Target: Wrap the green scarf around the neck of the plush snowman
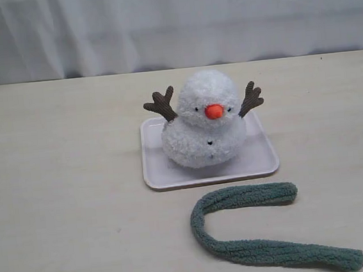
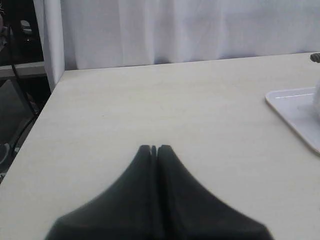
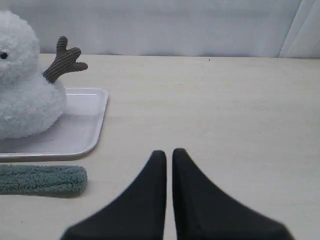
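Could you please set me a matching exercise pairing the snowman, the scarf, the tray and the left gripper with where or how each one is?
Things:
1. snowman
2. scarf
3. tray
4. left gripper

Places or states:
A. shut, holding nothing
B. lying in a curve on the bare table
C. flat, with something sitting on it
D. upright on the tray

Pairs: 1-D, 2-B, 3-C, 4-A
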Available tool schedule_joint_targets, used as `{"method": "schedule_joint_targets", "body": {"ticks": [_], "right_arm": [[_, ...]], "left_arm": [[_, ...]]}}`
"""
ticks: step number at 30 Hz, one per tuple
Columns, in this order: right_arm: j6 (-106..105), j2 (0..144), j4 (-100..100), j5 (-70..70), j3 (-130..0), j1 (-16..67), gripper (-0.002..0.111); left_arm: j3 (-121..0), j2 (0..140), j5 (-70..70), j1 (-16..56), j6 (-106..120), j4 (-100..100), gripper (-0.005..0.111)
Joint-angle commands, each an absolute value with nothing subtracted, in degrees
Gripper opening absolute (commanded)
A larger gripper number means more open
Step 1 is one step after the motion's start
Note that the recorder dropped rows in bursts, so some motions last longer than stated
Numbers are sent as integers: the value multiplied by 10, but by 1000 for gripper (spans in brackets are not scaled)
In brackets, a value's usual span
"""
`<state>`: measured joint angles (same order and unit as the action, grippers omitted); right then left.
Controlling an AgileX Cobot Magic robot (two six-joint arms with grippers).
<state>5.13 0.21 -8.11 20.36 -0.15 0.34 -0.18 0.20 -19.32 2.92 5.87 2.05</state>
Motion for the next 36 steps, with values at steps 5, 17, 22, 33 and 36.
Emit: {"method": "schedule_joint_targets", "body": {"ticks": [5, 17, 22, 33, 36], "right_arm": [[47, 0, -86, 8, 0, 1, 4], [247, 0, -98, -354, -16, 1, 4], [247, 0, -149, -198, -123, 1, 5], [219, 130, -147, 153, -331, 1, 78], [129, 182, -89, 248, -373, 1, 83]], "left_arm": [[0, 0, -185, 33, 60, 22, 0], [0, 0, -185, 33, 60, 20, 0], [0, 0, -185, 33, 60, 21, 0], [0, 0, -185, 33, 60, 21, 0], [0, 0, -185, 33, 60, 21, 0]]}}
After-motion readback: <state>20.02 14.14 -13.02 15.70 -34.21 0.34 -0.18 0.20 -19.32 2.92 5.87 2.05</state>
